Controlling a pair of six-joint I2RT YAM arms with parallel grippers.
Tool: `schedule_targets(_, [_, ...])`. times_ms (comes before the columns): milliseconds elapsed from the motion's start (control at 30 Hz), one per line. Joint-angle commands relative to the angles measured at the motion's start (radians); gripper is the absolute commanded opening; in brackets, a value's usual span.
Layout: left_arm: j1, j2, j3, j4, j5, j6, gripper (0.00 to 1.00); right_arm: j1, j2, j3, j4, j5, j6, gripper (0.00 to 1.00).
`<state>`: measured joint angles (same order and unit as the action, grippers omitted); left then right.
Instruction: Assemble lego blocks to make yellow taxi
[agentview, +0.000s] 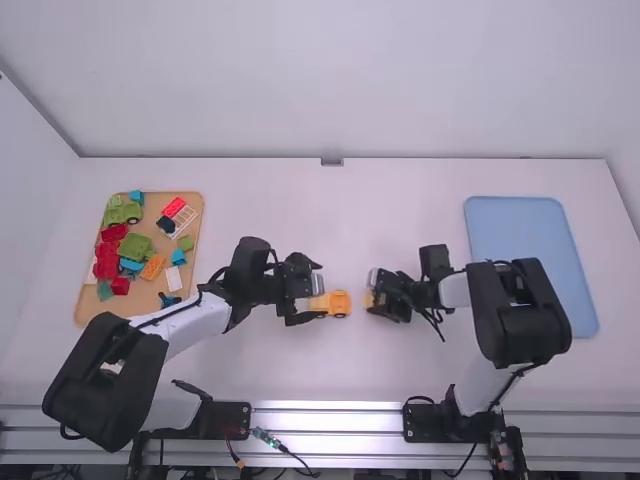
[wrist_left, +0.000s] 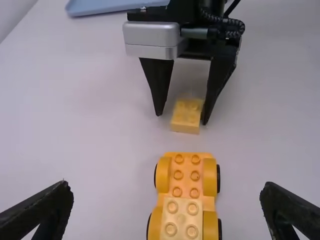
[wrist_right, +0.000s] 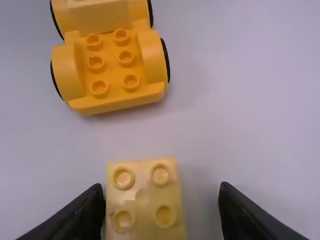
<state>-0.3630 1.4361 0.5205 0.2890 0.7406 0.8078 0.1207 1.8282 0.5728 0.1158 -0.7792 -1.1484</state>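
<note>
My left gripper (agentview: 303, 289) is open over the rear of the orange car base (agentview: 340, 303) near the table's middle. In the left wrist view, my left gripper (wrist_left: 167, 210) has its fingers wide on both sides of the car base (wrist_left: 187, 175), which carries a pale yellow block (wrist_left: 181, 217). My right gripper (agentview: 376, 290) is low over the table, just right of the car. In the right wrist view, my right gripper (wrist_right: 162, 207) stands open around a loose yellow block (wrist_right: 145, 200), which lies nearer its left finger, with a gap at the right one.
A tan tray (agentview: 148, 290) of mixed colored blocks and green vehicle pieces lies at the left. A blue tray (agentview: 520, 225) lies at the right, partly under the right arm. Both arms stand over the table's front half.
</note>
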Motion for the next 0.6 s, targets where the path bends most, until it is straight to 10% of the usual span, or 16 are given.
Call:
schedule_targets(0, [0.005, 0.006, -0.006, -0.003, 0.024, -0.001, 0.99, -0.004, 0.007, -0.003, -0.01, -0.01, 0.002, 0.51])
schedule_targets(567, [0.005, 0.06, -0.058, 0.014, 0.018, 0.092, 0.89, 0.024, 0.007, 0.079, -0.168, -0.006, -0.039, 0.28])
